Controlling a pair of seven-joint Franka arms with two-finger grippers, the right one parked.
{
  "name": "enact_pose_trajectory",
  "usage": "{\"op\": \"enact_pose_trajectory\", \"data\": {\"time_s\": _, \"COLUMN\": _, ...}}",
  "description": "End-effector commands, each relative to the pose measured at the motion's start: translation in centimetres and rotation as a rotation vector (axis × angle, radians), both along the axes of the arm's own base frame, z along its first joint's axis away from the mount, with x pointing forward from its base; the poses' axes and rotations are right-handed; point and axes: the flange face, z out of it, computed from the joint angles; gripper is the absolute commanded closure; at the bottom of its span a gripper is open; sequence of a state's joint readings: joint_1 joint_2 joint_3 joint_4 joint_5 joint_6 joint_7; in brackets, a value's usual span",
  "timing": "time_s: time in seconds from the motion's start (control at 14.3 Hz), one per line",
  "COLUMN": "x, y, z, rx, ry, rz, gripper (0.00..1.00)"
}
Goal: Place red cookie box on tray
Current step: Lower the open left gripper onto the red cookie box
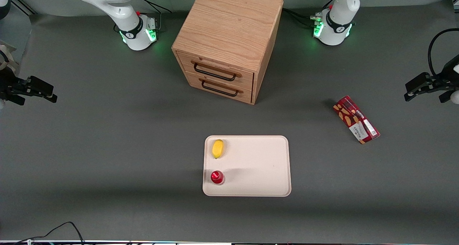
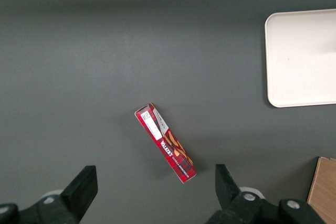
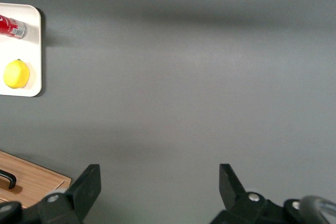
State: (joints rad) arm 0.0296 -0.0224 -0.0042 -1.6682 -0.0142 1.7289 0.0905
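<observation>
Nearest the front camera sits the tray (image 1: 267, 166), flat on the grey desk (image 1: 107, 148), its longer sides running across the view. On it a small red-capped object (image 1: 217, 177) stands close to the rim at the near corner on the parked arm's side, and a yellow lemon (image 1: 217, 148) lies a little farther from the camera along the same short edge. The remaining surface of the tray is bare.

Farther from the camera, and well off toward my working arm's end of the desk, the red cookie box (image 1: 355, 119) lies flat on the desk, well apart from the tray. Its long axis runs on a diagonal: the end with the white label points nearer to the camera and toward my end of the desk, while the cookie-picture end points away from the camera and toward the wooden drawer cabinet (image 1: 227, 40).

My hand (image 2: 156, 188) hangs above the box without touching it, fingers (image 2: 81, 190) spread wide and grasping nothing. From my wrist, the box lies slanted between the two fingers, its cookie-picture end closest to my hand.

Farthest stands the cabinet, both drawers closed.
</observation>
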Motion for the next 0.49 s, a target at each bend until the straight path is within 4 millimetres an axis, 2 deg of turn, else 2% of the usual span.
{"op": "enact_pose_trajectory", "data": {"time_s": 0.0, "x": -0.4, "y": 0.1, "z": -2.0, "rx": 0.006, "ry": 0.016, "rz": 0.008, "gripper": 0.0}}
{"op": "enact_pose_trajectory", "data": {"time_s": 0.42, "x": -0.3, "y": 0.3, "z": -4.9, "rx": 0.005, "ry": 0.03, "rz": 0.012, "gripper": 0.0}}
